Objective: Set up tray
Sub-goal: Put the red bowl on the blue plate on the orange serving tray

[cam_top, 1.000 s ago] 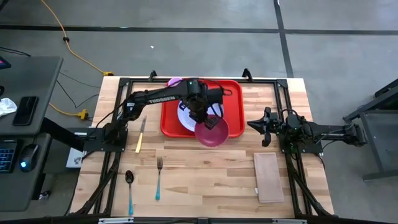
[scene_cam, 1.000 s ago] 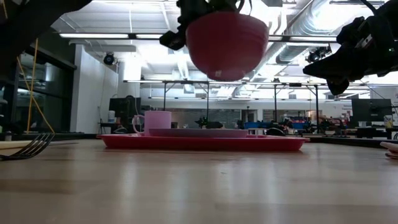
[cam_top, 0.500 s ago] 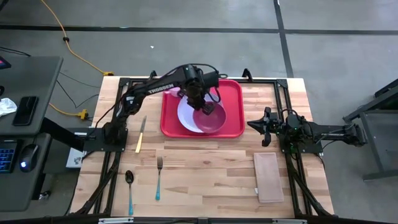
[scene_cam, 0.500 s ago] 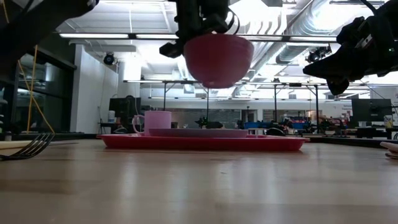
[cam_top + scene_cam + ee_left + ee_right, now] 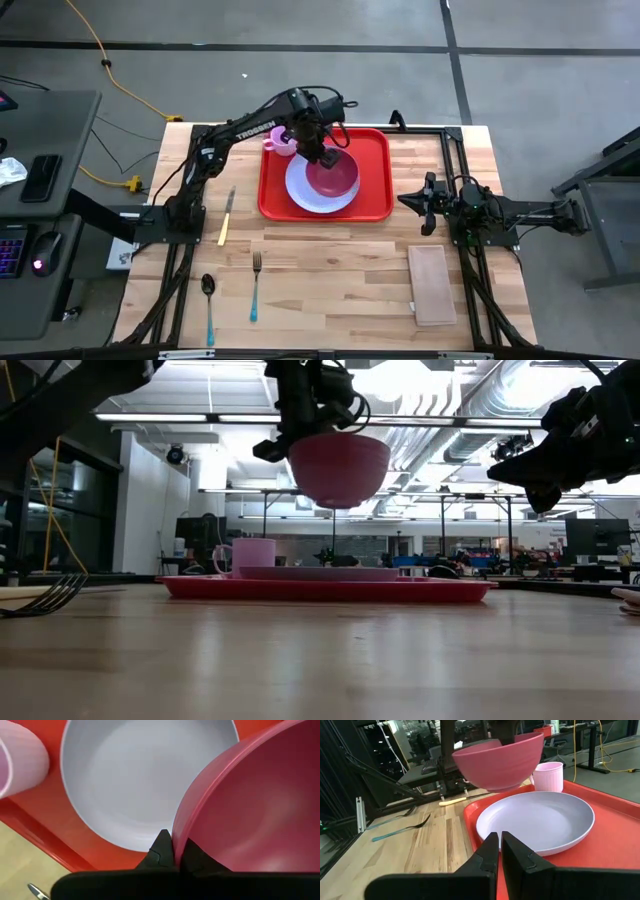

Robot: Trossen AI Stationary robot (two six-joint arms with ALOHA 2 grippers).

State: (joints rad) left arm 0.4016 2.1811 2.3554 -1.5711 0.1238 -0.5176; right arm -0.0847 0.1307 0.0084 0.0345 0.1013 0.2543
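The red tray (image 5: 373, 150) lies at the table's far middle with a round lavender plate (image 5: 300, 190) and a pink cup (image 5: 281, 143) on it. My left gripper (image 5: 321, 157) is shut on a deep pink bowl (image 5: 338, 176) and holds it in the air above the plate, as the low view shows of the bowl (image 5: 338, 465) and the tray (image 5: 325, 589). My right gripper (image 5: 424, 203) waits shut, pointing level, at the table's right, clear of everything. My left gripper pinches the bowl's rim (image 5: 176, 838) on the side toward the table's far edge, one finger (image 5: 196, 860) inside the bowl and one finger (image 5: 161, 851) outside. The fingers come from above, pointing down. The bowl hangs upright and about level, lifted clear above the plate (image 5: 145, 775).
A knife (image 5: 226, 216), a fork (image 5: 255, 285) and a spoon (image 5: 208, 298) lie on the bare wood left of and nearer than the tray. A tan napkin (image 5: 432, 285) lies at the near right. The cup stands just left of the held bowl.
My left gripper has carried the bowl toward the table's far edge, from over the tray's near rim to over the plate. The bowl has stayed upright and clear of the tray, still in the same hold.
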